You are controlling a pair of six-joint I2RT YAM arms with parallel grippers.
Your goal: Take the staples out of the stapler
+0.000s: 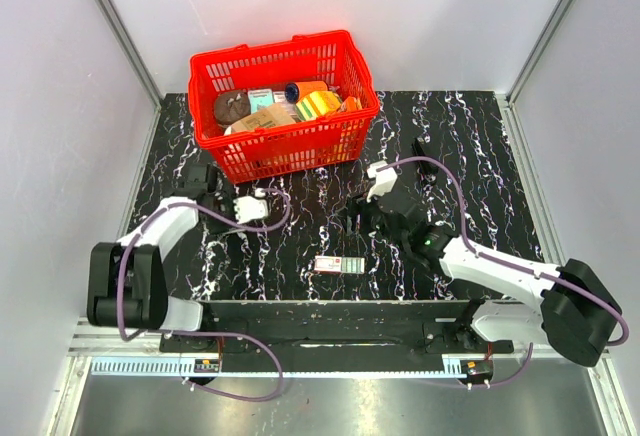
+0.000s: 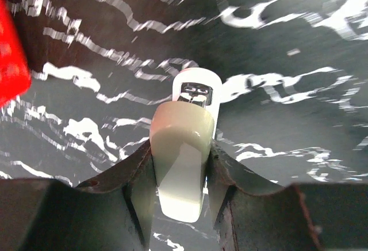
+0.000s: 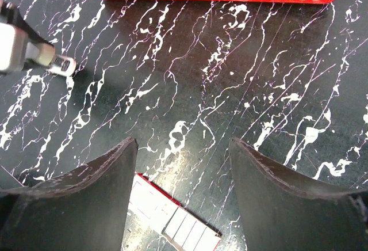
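Observation:
The stapler (image 2: 183, 130) is white, with a dark metal part at its far end, and is held just above the black marbled table. My left gripper (image 2: 181, 154) is shut on it, one finger pressed to each side of its body. The right wrist view shows the stapler (image 3: 20, 48) at the far left, its metal tip pointing right. In the top view the left gripper (image 1: 210, 191) is just below the red basket, and the stapler is hard to make out there. My right gripper (image 3: 183, 147) hangs open over the table mid-right, gripper (image 1: 366, 218) empty. No loose staples show.
A red basket (image 1: 300, 146) full of groceries stands at the back centre. A small red and white staple box (image 1: 340, 264) lies flat near the front middle, below the right gripper; that box (image 3: 172, 222) sits beside the left finger. White walls enclose the table.

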